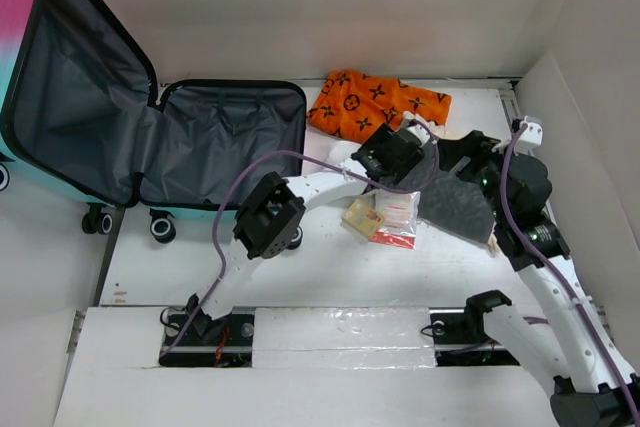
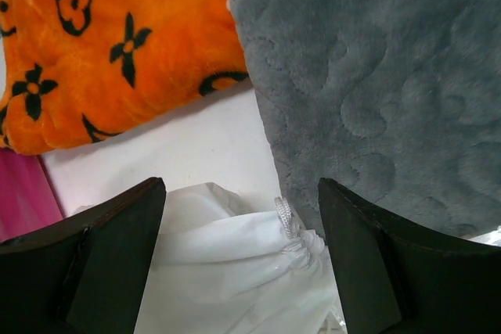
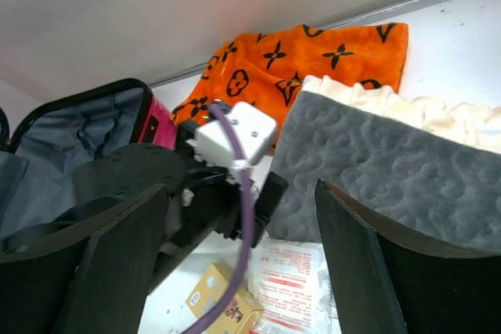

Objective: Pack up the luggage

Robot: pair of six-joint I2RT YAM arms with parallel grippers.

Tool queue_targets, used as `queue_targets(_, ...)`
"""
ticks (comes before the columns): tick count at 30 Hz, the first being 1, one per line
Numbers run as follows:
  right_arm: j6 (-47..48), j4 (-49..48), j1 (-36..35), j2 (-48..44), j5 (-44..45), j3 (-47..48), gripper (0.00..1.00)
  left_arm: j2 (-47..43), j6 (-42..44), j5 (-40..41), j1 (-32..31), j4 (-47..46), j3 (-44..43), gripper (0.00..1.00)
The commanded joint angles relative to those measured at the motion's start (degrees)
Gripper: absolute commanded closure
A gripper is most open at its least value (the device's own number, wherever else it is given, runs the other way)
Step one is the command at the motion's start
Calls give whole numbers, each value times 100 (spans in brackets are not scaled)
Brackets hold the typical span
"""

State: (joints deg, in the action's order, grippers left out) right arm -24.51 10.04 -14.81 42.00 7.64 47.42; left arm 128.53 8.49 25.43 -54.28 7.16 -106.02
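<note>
Far left: one luggage point(image 1: 230, 142), a child's hard-shell suitcase in pink-to-teal, lies open on the counter point(image 1: 330, 277). Its lid is propped up at the left and the dark grey lining shows nothing packed inside. The wheels sit at the near edge, so its long axis is judged to run near to far. Centre: one small yellow box point(image 1: 362, 217), with one red-and-white packet point(image 1: 397, 219) in clear wrap just beside it. Behind these, against the far wall, is one orange blanket point(image 1: 378, 102) with black monogram print. One white drawstring bag point(image 2: 235, 271) lies directly under the left end effector point(image 2: 241, 185), whose jaws stand wide apart and grip nothing. Right of centre: one grey plush blanket point(image 1: 455, 202) with a cream underside, its edge near the orange one. Right: the right end effector point(image 3: 241, 187) hovers above the grey blanket, jaws likewise spread and empty. Governing relation: the suitcase lies well apart to the left of both end effectors. The left arm is nearer to it, so every item must travel leftward to reach the lining. Loose items: five.
</note>
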Motion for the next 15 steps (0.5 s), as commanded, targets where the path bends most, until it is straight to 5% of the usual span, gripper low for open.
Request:
queue_targets(1,-71,-134,39,-25,-323,22,18,83,336,41,-12,435,-463,25)
queue_targets(6,-124,-205,39,177,-509,-31,18,419,460,418,-12,875,-850,28)
queue_targets(9,-124,-257,39,125,-562,-31,20,366,513,533,-12,638,-622,50)
queue_targets(11,-124,-336,39,124,-562,-83,21,305,513,647,-12,638,-561,76)
queue_targets(14,-71,-336,39,186,-562,-31,23,94,382,734,49,506,-368,100)
queue_targets(15,-71,-336,39,186,-562,-31,23,-28,381,796,49,506,-367,100)
